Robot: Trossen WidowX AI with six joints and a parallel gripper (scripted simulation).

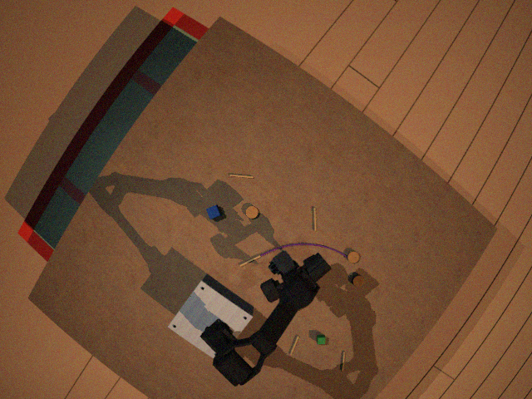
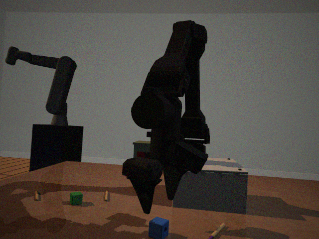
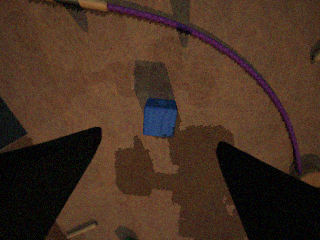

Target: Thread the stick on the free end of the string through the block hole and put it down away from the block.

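Observation:
The blue block with the hole [image 2: 158, 227] [image 3: 160, 120] stands on the table below the gripper. It is hidden in the top view. The thin stick on the string [image 1: 248, 261] [image 2: 219, 228] [image 3: 93, 4] lies flat on the table beyond the block in the wrist view. The purple string [image 1: 304, 243] [image 3: 260, 80] curves around outside the block to its round button [image 1: 353, 257] [image 3: 311, 179]. My gripper [image 1: 293, 278] [image 2: 158, 206] [image 3: 160, 139] is wide open and empty, above the table, with the block showing between its fingertips in the wrist view.
Another blue block [image 1: 213, 212] and a round button [image 1: 252, 212] lie at the left. Another button [image 1: 358, 280] is near the string's button. A green block [image 1: 321, 339] [image 2: 76, 198] and several loose sticks lie around. The arm's pale base box [image 1: 225, 311] is at lower left.

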